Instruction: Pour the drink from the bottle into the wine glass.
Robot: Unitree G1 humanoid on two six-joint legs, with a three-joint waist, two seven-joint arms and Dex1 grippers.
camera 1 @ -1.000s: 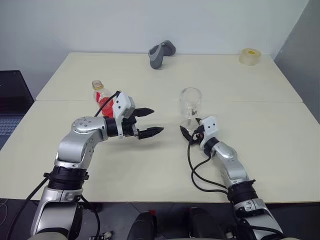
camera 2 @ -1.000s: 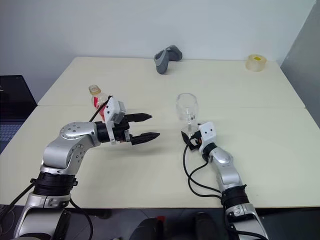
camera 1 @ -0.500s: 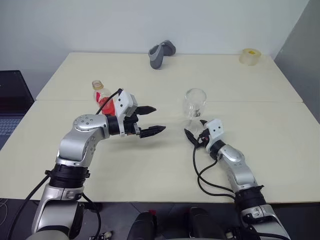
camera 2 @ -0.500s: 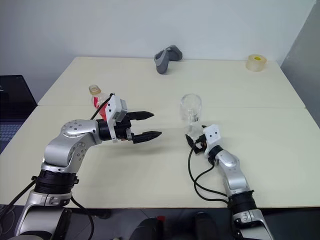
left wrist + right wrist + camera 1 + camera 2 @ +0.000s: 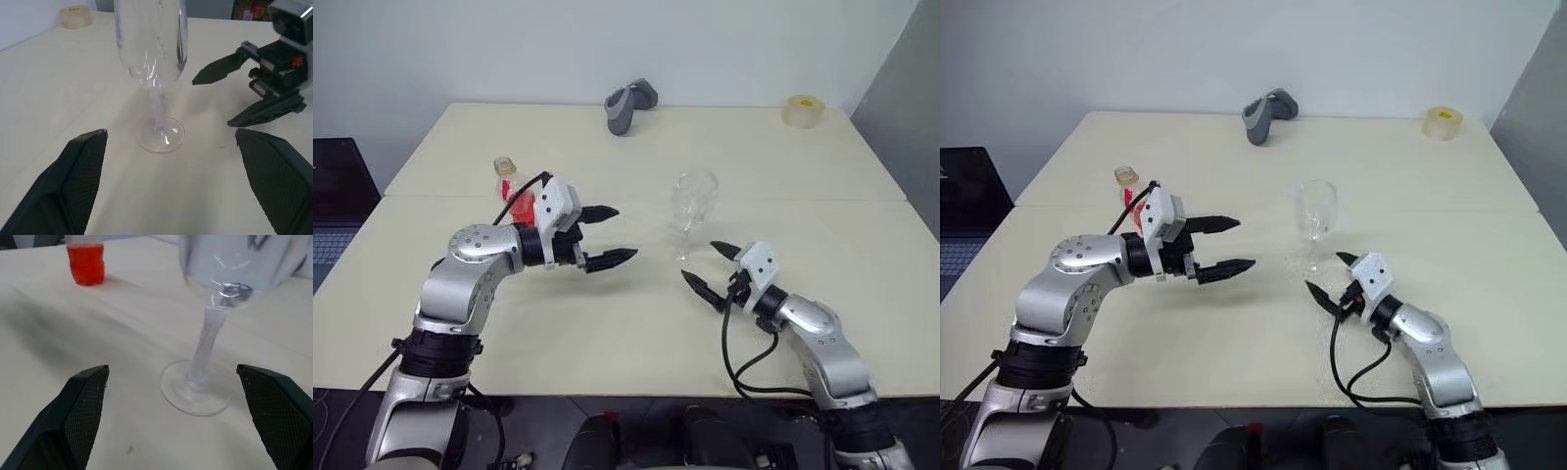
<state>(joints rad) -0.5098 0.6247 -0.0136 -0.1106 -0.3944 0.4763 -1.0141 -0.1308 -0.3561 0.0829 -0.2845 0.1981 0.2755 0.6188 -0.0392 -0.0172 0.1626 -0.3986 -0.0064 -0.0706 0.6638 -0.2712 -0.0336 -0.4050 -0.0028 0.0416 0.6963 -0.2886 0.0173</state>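
1. Right gripper (image 5: 710,266) backed off lower right, clear of glass (image 5: 693,203) at centre; fingers wide, empty.
2. Left gripper (image 5: 608,235) wide, empty.
3. Bottle (image 5: 512,188) centre-left, untouched; pour not begun.

Cream table (image 5: 607,333): bottle (image 5: 513,191), wine glass (image 5: 692,211), grey curved obj (image 5: 628,104), tape roll (image 5: 802,110).

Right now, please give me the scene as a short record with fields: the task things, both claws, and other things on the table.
bottle: upright, red drink inside, beyond the left arm
wine glass: upright, looks empty, foot on the table
left claw: open, holds nothing, pointing toward the glass
right claw: open, holds nothing, just short of the glass
far edge: grey curved object, tape roll
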